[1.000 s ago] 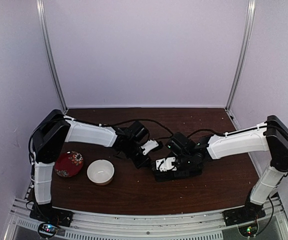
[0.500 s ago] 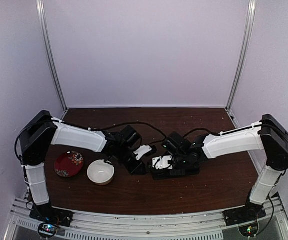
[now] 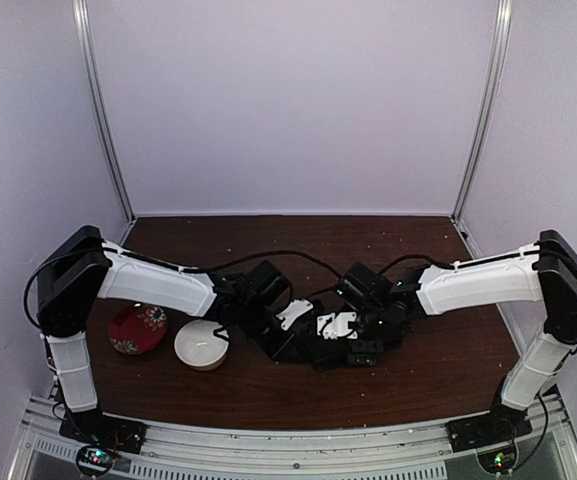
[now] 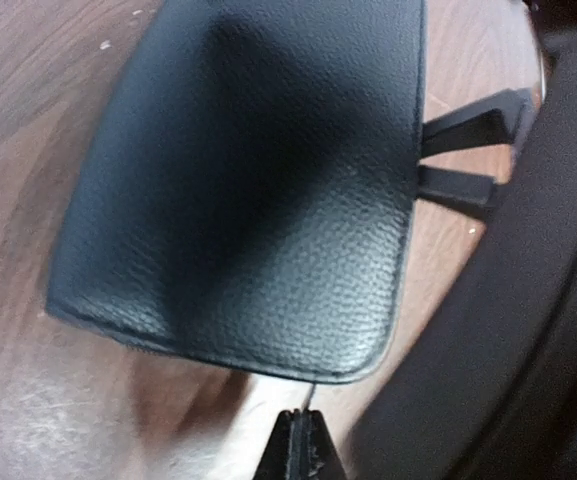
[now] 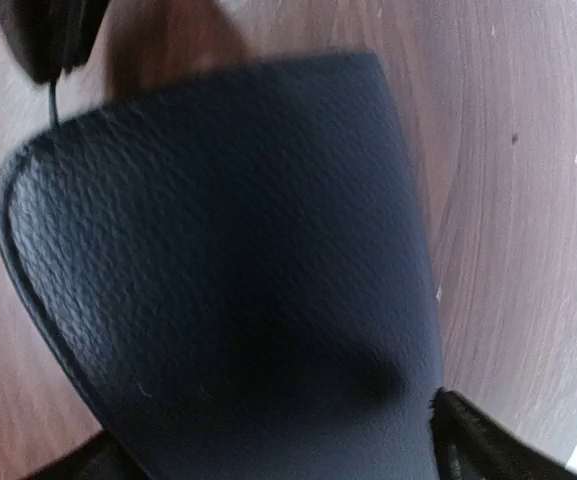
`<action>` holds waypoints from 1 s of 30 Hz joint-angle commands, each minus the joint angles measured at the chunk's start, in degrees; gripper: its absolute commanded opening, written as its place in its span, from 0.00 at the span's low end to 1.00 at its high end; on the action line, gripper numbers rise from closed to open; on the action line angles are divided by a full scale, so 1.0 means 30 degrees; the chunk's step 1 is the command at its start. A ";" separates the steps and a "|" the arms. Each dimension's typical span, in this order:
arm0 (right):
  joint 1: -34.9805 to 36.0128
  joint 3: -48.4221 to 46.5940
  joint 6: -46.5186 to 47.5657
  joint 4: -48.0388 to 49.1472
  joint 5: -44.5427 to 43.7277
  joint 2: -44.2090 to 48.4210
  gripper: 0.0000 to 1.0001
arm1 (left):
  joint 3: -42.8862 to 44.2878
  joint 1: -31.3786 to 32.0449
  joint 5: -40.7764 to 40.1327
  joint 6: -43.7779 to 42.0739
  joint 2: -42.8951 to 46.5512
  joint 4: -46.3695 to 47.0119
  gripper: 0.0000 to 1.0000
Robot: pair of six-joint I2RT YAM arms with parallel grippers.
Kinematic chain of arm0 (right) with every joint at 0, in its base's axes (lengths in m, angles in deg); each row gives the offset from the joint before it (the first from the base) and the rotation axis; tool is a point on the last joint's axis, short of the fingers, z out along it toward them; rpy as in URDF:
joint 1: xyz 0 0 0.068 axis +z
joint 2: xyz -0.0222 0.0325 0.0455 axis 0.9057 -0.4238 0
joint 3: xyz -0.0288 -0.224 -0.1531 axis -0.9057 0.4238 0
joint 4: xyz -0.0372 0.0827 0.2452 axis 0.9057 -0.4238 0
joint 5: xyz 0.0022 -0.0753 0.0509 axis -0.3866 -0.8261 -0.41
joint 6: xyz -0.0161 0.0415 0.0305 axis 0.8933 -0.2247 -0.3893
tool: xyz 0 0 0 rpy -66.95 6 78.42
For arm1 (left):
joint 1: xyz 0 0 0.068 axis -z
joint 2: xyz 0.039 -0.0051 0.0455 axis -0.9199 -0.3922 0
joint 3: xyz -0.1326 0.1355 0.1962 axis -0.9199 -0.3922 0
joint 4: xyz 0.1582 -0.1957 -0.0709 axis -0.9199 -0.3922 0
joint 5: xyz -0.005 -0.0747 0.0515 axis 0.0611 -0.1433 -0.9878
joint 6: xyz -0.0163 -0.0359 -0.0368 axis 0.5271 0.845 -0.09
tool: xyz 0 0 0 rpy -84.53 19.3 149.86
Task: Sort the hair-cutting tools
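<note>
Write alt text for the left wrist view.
A black textured pouch fills most of the frame, lying on the brown wooden table. The left gripper is shut at the bottom edge, its tips close to the pouch's rim. Two black bars stick out past the pouch's right side, beside a large blurred dark shape.

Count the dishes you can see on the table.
2. The red patterned dish sits at the near-left of the table; the white bowl stands just right of it. Others may be hidden from this view.
</note>
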 commanded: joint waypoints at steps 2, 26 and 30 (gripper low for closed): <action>-0.0615 0.0907 -0.0566 -0.3498 0.1811 0.3496 1.00 | 0.0471 0.0157 -0.1129 0.0356 -0.0022 -0.1274 0.00; -0.3345 0.1562 0.0998 -0.5304 0.5137 0.1961 1.00 | 0.3264 -0.2299 -0.4617 -0.0461 -0.0396 -0.4798 0.00; -0.3305 0.0183 0.0212 -0.6888 0.8066 0.1834 1.00 | 0.3835 -0.2392 -0.5668 -0.1031 -0.1299 -0.5107 0.00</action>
